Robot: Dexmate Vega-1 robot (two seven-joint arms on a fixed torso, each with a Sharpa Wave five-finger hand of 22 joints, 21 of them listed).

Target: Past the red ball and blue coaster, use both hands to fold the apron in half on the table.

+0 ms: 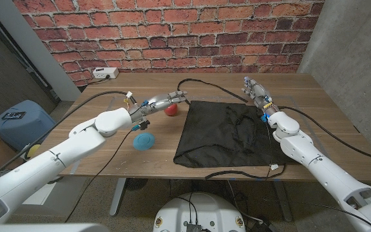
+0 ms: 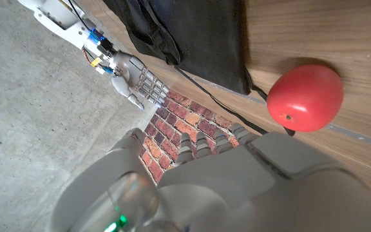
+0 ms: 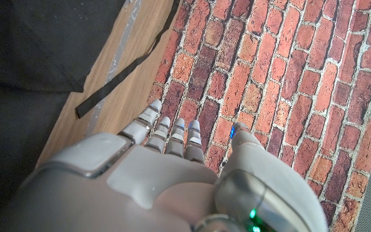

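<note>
The black apron lies spread flat on the wooden table, right of centre. A red ball sits just off its far left corner, and a blue coaster lies nearer me, left of the apron. My left hand reaches out just behind the ball, fingers straight toward the apron's far left corner, holding nothing. My right hand hovers past the apron's far right corner, fingers extended and empty. The left wrist view shows the ball, the apron's edge and my right hand. The right wrist view shows the apron and a strap.
Apron straps trail over the table's front edge. A black apron strap runs along the far side, and a white power strip sits at the far left corner. A blue bin stands on the floor at left. A brick wall is behind.
</note>
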